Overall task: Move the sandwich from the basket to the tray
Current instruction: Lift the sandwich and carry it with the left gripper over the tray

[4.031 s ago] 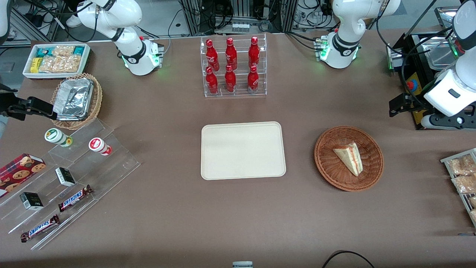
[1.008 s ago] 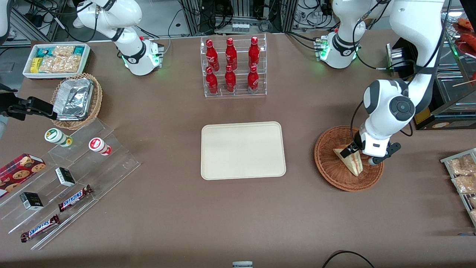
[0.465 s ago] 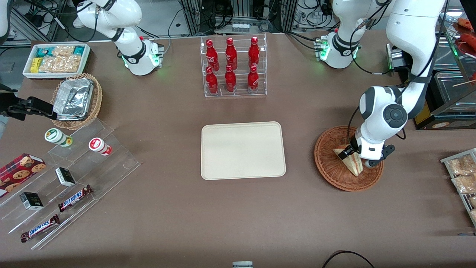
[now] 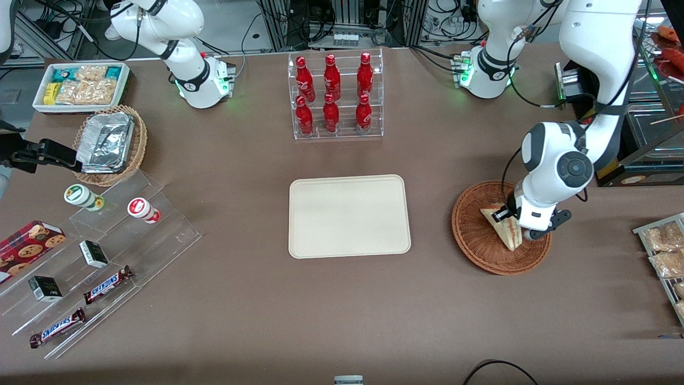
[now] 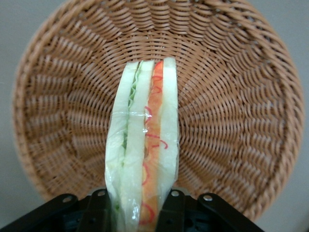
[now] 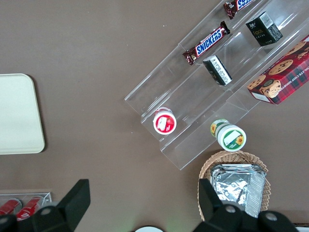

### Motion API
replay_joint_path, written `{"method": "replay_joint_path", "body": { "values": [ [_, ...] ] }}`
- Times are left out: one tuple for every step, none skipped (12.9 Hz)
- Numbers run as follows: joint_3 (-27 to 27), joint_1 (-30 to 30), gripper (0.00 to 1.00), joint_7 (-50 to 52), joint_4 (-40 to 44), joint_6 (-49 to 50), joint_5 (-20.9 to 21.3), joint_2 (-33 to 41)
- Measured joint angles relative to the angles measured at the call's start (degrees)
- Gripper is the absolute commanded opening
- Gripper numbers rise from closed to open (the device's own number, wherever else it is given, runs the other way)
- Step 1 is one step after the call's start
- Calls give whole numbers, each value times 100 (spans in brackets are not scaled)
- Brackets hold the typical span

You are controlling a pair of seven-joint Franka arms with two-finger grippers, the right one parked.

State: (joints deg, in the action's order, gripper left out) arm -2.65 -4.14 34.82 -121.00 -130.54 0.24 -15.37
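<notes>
While over the basket (image 4: 475, 243), the gripper's (image 5: 137, 205) 2 fingers (image 5: 99, 208) pinch the sandwich (image 5: 145, 159).

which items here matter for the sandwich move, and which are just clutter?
In play:
- sandwich, pinched in the gripper, over the basket
- basket
- tray, bare

Clutter:
- rack of red bottles
- foil trays in tan basket
- snack bin
- Snickers bars
- cookie box

sandwich (image 5: 144, 159) end cut off between gripper (image 5: 137, 209) jaws
</notes>
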Motion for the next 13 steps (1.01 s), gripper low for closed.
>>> {"method": "replay_joint_path", "body": {
  "values": [
    [-8, -5, 0, -70, 317, 429, 0, 14],
    [-30, -20, 0, -117, 639, 794, 0, 13],
    [-50, -77, 0, -147, 918, 1069, 0, 8],
    [-58, -186, 0, -148, 1150, 1281, 0, -10],
    [-66, -323, 0, -148, 1361, 1466, 0, -57],
    [-75, -472, 0, -148, 1538, 1609, -1, -124],
    [-83, -655, 0, -141, 1694, 1681, -5, -214],
    [-87, -839, 0, -118, 1815, 1684, -8, -314],
    [-92, -1018, 0, -85, 1935, 1684, -14, -436],
    [-97, -1181, 0, -61, 2062, 1684, -49, -574],
    [-100, -1348, 0, -50, 2217, 1682, -144, -725],
    [-103, -1535, 0, 10, 2401, 1681, -249, -892],
    [-106, -1732, 0, 188, 2590, 1681, -283, -1062]
  ]
}}
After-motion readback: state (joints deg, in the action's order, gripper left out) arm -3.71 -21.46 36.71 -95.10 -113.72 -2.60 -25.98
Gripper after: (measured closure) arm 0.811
